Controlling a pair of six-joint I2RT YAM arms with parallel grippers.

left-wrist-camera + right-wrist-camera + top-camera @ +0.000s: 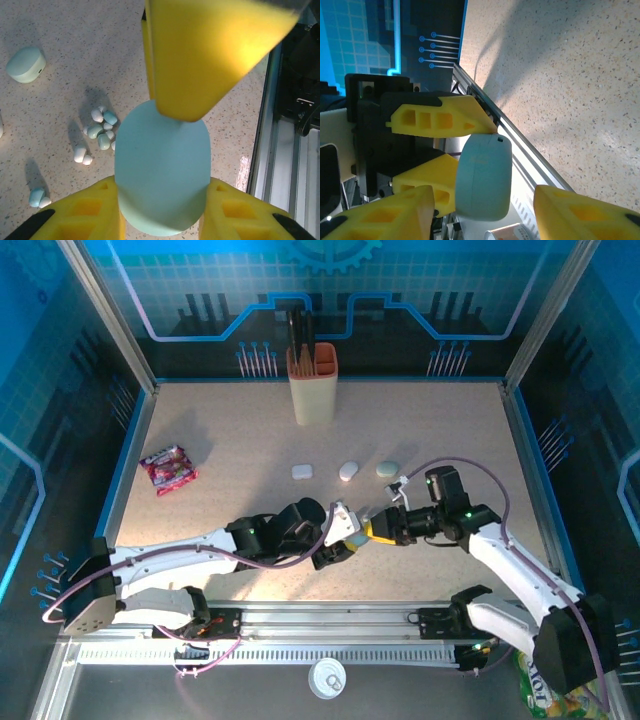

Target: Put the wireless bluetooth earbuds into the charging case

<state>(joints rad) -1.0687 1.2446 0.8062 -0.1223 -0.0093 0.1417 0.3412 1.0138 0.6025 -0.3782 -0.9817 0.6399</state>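
Earbuds (pixel 100 131) loose on table (pixel 75 30) (case (pixel 162 165) in left gripper (pixel 162 197)).

Non-task items on and around the speckled beige table (pixel 230 440)
Cream-and-orange holder (pixel 312 390) upright at 12 o'clock near the back edge, dark handles (pixel 301 335) standing in it; red-pink snack packet (pixel 168 469) lying flat at 9 o'clock; white round disc (pixel 327 678) at 6 o'clock, off the table past the metal rail (pixel 330 618); yellow-green printed bag (pixel 540 692) at 5 o'clock, partly hidden; blue circuit-pattern panels (pixel 450 280) surrounding.

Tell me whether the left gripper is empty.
No, the left gripper clamps a teal case between its yellow fingers.
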